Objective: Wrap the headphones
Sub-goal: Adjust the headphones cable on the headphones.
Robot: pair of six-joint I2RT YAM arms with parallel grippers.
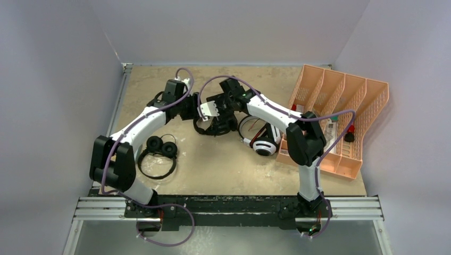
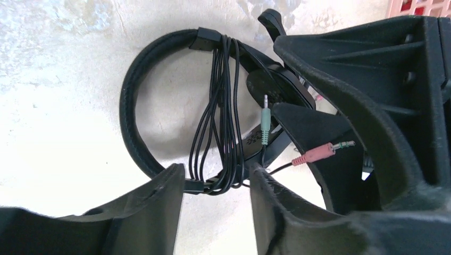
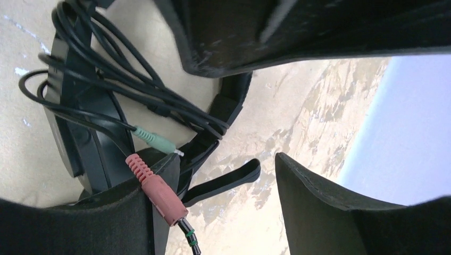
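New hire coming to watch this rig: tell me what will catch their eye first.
The left arm and right arm converge at the far middle of the table over a large black headset, its cable looped over the headband, green plug and pink plug loose. White-and-black headphones lie beside the orange file tray at right; a small black pair sits at left.

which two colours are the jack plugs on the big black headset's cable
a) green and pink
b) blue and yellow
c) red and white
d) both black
a: the left wrist view shows a green plug and a pink plug at the cable ends beside the black headset, and the right wrist view shows the same two colours.
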